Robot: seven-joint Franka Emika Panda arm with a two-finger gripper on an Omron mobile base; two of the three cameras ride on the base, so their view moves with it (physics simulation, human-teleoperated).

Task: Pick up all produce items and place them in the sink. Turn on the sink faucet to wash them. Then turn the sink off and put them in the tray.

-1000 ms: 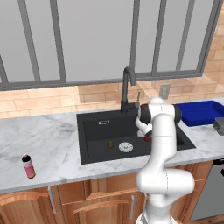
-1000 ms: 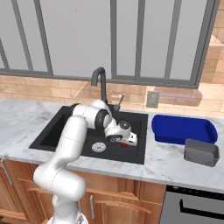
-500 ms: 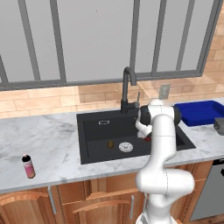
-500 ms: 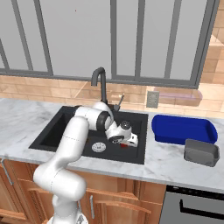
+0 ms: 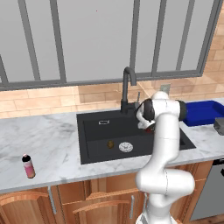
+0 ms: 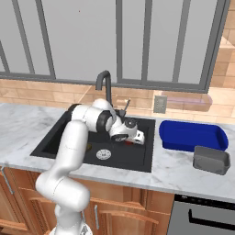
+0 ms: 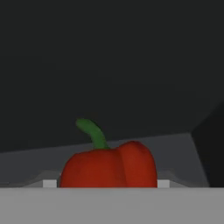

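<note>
One produce item lies in the sink [image 5: 89,144] | red pepper [image 7: 109,168] sits between my gripper [image 6: 133,139] fingers, lifted off the sink floor | olive ball [image 5: 110,144] beside drain | pepper judged light, smooth-skinned (hollow, bruisable): grip the body, never the stem.

Red pepper [image 7: 109,166], green stem. Brownish-olive ball [image 5: 110,144] on sink floor. Sink [image 5: 94,131] matte black, silver round drain [image 5: 125,147]. Faucet [image 5: 127,89] matte black. Tray [image 6: 193,136] bright blue. Grey bin [image 6: 210,159] beside it. Worktop [image 5: 43,140] white marble, grey veining. Bottle [image 5: 28,166] pink, black cap. Backsplash [image 5: 39,99] tan brick. Cabinet fronts [image 5: 87,203] warm brown wood. Arm [image 5: 164,144] white, dark joints.
</note>
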